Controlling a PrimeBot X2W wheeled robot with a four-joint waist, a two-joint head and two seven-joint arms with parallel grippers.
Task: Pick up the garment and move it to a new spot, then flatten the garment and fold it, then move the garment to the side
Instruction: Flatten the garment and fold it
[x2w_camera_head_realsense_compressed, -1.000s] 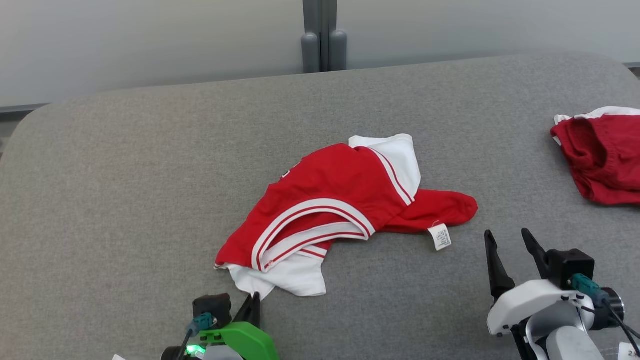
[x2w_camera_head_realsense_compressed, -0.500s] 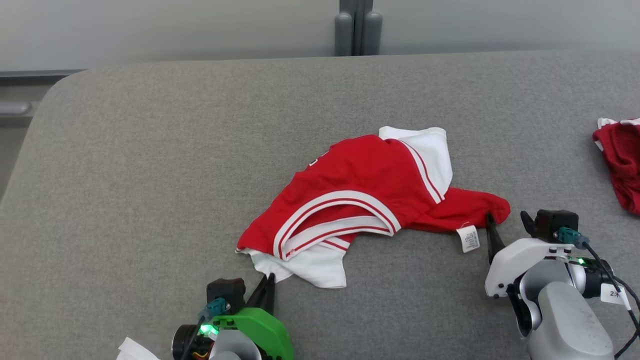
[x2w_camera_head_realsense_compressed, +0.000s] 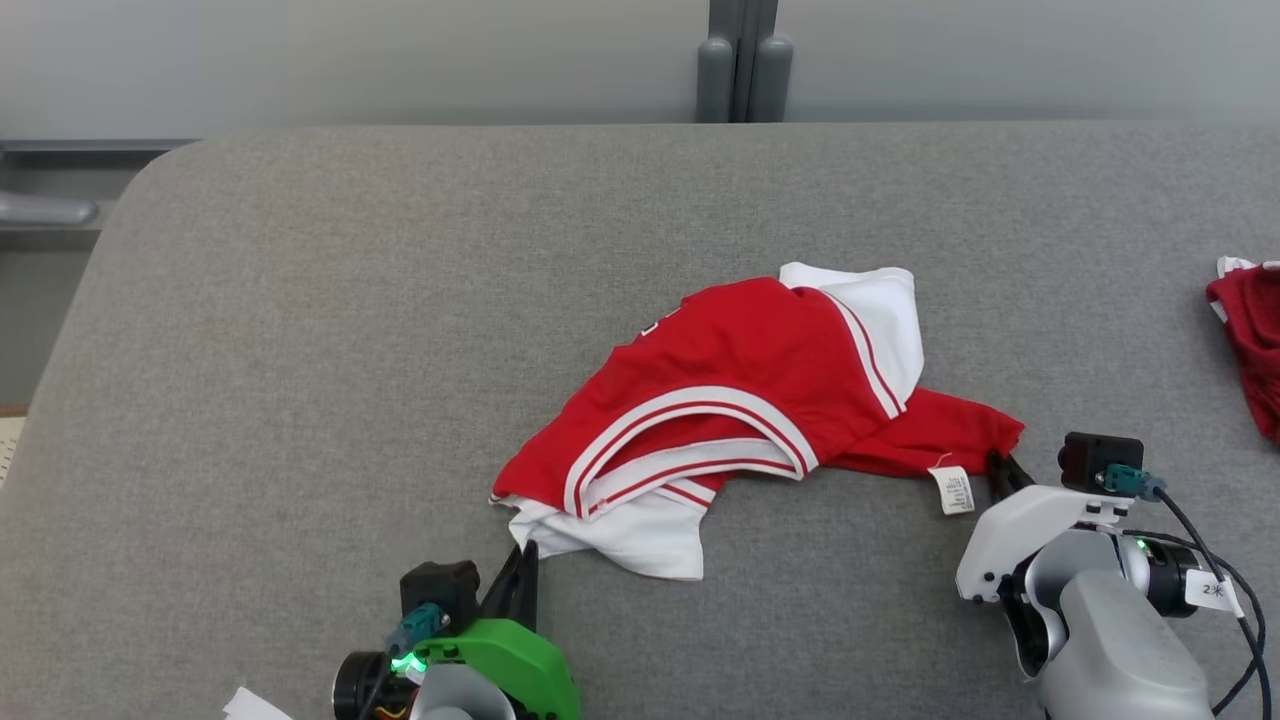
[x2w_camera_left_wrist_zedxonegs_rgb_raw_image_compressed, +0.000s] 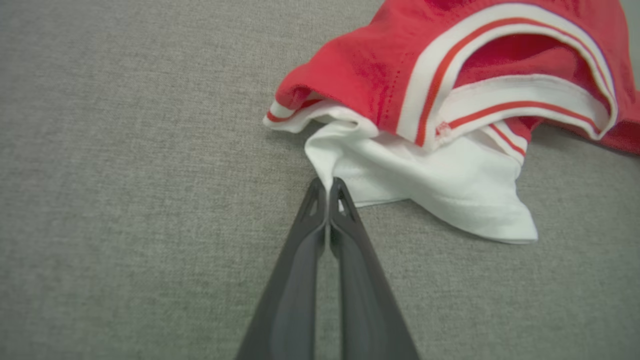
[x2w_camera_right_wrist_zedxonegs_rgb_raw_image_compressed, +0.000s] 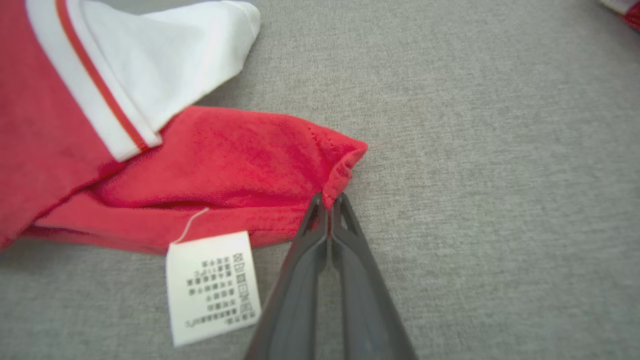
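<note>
Since a second ago: right claw (x2w_camera_head_realsense_compressed: 1000, 468) down from wide open and apart, now pinched shut on the red corner (x2w_camera_right_wrist_zedxonegs_rgb_raw_image_compressed: 345, 162) of the garment (x2w_camera_head_realsense_compressed: 740, 370). And the left claw (x2w_camera_left_wrist_zedxonegs_rgb_raw_image_compressed: 327, 184) shut tight on the white corner (x2w_camera_left_wrist_zedxonegs_rgb_raw_image_compressed: 332, 160). Head camera turned a bit as well, so no real slide of the cloth.

Biggest first: gray table (x2w_camera_head_realsense_compressed: 300, 350), soft and flat, with round far corners. On it, near the middle and a bit toward the near edge, the garment, red with white stripes, all bunched up. Over at the right edge, another red cloth (x2w_camera_head_realsense_compressed: 1250, 350), well apart. Then the two claws by the near edge, one at each end of the garment. Smallest, a white label (x2w_camera_right_wrist_zedxonegs_rgb_raw_image_compressed: 212, 285) just beside the right claw, not in its grip.

Now the pick-up, most likely. Lift both claws together and at the same height. Pull apart gently to open the cloth out without a twist. Go slow: only thin bits of cloth caught, by the look of it, and easy to lose. Set down well clear of the other red cloth.
</note>
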